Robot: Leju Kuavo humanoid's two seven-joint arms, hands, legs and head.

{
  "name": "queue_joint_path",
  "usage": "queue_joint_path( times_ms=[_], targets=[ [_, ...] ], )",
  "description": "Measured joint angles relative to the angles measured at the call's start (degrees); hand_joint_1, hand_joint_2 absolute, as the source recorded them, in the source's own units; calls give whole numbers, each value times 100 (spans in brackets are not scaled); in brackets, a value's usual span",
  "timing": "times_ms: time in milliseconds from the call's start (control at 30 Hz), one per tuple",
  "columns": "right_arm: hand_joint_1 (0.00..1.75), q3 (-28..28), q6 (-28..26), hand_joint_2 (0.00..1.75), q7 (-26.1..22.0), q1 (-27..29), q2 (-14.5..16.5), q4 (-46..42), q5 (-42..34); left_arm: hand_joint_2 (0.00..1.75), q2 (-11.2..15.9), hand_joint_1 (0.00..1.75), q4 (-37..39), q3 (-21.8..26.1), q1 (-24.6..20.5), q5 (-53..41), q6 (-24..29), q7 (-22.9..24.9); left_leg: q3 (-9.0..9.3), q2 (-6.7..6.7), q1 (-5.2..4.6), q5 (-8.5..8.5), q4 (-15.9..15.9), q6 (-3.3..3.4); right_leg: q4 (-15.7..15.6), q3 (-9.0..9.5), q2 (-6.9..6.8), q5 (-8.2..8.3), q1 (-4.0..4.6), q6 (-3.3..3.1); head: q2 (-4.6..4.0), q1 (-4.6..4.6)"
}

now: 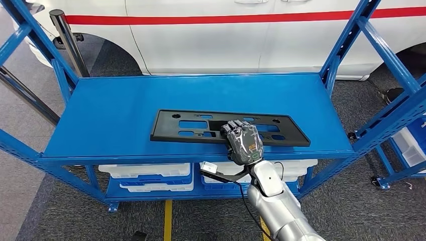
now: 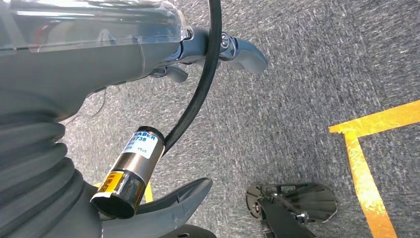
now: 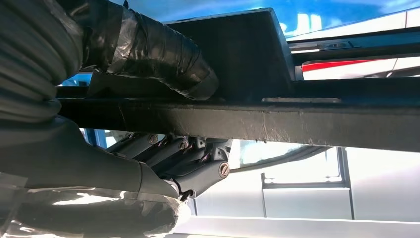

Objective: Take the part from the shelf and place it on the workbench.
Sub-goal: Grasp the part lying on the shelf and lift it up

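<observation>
Held raised above the front edge of the blue shelf [image 1: 115, 115], the long black part [image 1: 201, 125] has the right hand [image 1: 243, 142] clamped on its front rim, thumb on one face and fingers [image 3: 183, 158] curled against the other. Beyond the rack stands a white car [image 1: 211, 35] with a red stripe, and white bins [image 1: 150, 175] sit on the lower tier above grey carpet. The left hand [image 2: 148, 54] hangs over carpet with yellow floor tape [image 2: 366, 163], its fingers slightly spread, holding nothing.
</observation>
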Motion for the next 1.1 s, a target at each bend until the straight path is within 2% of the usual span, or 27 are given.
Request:
queue_joint_path(
  times_ms=[167, 267, 300, 367, 433, 467, 500, 533, 567, 633, 667, 700, 767, 800, 833, 867, 933, 967, 1000, 1033, 1100],
  targets=[
    [169, -2, 0, 175, -53, 106, -103, -123, -17, 175, -3, 0, 0, 2, -36, -12, -15, 69, -22, 0, -10, -19, 41, 38, -1, 0, 1, 6, -10, 36, 0, 1],
    [169, -3, 0, 175, -50, 117, -132, -161, -13, 175, -9, 0, 0, 2, -44, -11, -33, 86, -15, 10, 0, 34, 13, 98, -9, 5, 6, 24, -21, 97, 0, -1],
    [169, -3, 0, 175, -46, 115, -140, -169, -11, 175, -15, 0, 0, 2, -48, -11, -39, 91, 0, 22, 17, 76, -32, 127, 33, -9, 7, -27, -15, 119, 0, 2],
    [169, -4, 0, 175, -45, 111, -158, -177, -6, 175, -30, 0, 0, 2, -60, -11, -47, 97, 16, 49, 53, 141, -115, 177, 427, -162, 4, -336, -7, 153, 0, 6],
    [169, -4, 0, 175, -48, 127, -181, -176, -2, 175, -36, 0, 0, 2, -66, -11, -51, 101, -10, 55, 48, 157, -113, 193, 1165, -444, -1, -729, -22, 186, 0, 7],
    [169, -4, 0, 175, -49, 142, -196, -175, 0, 175, -37, 0, 0, 2, -65, -11, -53, 104, -28, 56, 49, 158, -98, 192, 1444, -541, -3, -821, -37, 203, 0, 8],
    [169, -4, 0, 175, -49, 153, -209, -175, 0, 175, -39, 0, 0, 2, -64, -11, -54, 106, -46, 56, 52, 158, -77, 189, 1525, -546, -6, -801, -57, 219, 0, 7],
    [169, -4, 0, 175, -49, 157, -220, -175, 0, 175, -42, 0, 0, 2, -63, -11, -55, 108, -65, 56, 57, 154, -52, 181, 1387, -444, -10, -679, -79, 232, 0, 8],
    [169, -4, 0, 175, -48, 155, -227, -175, 0, 175, -46, 0, 0, 2, -65, -11, -57, 109, -80, 55, 64, 146, -21, 167, 1050, -244, -14, -496, -101, 243, 0, 7],
    [169, -4, 0, 175, -47, 145, -231, -176, 0, 175, -51, 0, 0, 2, -73, -11, -59, 109, -118, 50, 65, 132, 33, 112, 344, 162, -12, -287, -104, 233, 0, 5],
    [169, -4, 0, 175, -46, 142, -233, -177, 0, 175, -52, 0, 0, 2, -76, -11, -60, 110, -133, 47, 60, 138, 52, 73, 143, 266, -8, -254, -90, 211, 0, 5],
    [169, -4, 0, 175, -46, 142, -236, -177, 0, 175, -52, 0, 0, 1, -79, -11, -59, 112, -149, 43, 54, 154, 58, 31, 74, 290, -2, -268, -67, 184, 0, 3],
    [169, -4, 0, 175, -45, 143, -242, -178, 0, 175, -53, 0, 0, 1, -79, -11, -59, 116, -166, 37, 58, 178, 59, -45, 48, 255, -4, -219, -58, 107, 0, 2],
    [169, -4, 0, 175, -44, 140, -243, -179, 0, 175, -52, 0, 0, 1, -79, -11, -59, 117, -187, 35, 67, 130, 93, -74, 27, 242, -12, -191, -66, 56, 0, 1],
    [169, -4, 0, 175, -43, 136, -242, -180, 0, 175, -52, 0, 0, 1, -79, -11, -59, 117, -236, 35, 76, 5, 215, -99, 4, 223, -21, -155, -78, -3, 0, -2],
    [169, -4, 0, 175, -42, 132, -241, -181, 0, 175, -51, 0, 0, 0, -81, -11, -59, 117, -326, 35, 84, -195, 452, -120, -15, 194, -31, -117, -88, -58, 0, -5],
    [169, -4, 0, 175, -42, 132, -241, -183, 0, 175, -51, 0, 0, 0, -83, -11, -59, 117, -575, 36, 89, -650, 1173, -155, -10, 103, -43, -52, -67, -113, 0, -11],
    [169, -4, 0, 175, -42, 137, -241, -184, 0, 175, -52, 0, 0, 0, -82, -11, -59, 117, -662, 36, 90, -785, 1480, -168, -2, 51, -47, -20, -58, -119, 0, -10],
    [169, -4, 0, 175, -42, 141, -241, -184, 0, 175, -52, 0, 0, 0, -80, -11, -59, 117, -666, 37, 90, -809, 1618, -173, 11, -2, -48, 11, -51, -117, 0, -10],
    [169, -4, 0, 175, -42, 144, -241, -184, 0, 175, -52, 0, 0, 0, -80, -11, -59, 117, -562, 37, 90, -722, 1537, -171, 29, -54, -49, 40, -48, -108, 0, -11],
    [169, -4, 0, 175, -42, 143, -241, -187, 0, 175, -51, 0, 0, 0, -90, -12, -60, 118, -98, 37, 90, -439, 829, -149, 83, -148, -47, 85, -49, -74, 0, -11]
  ],
)
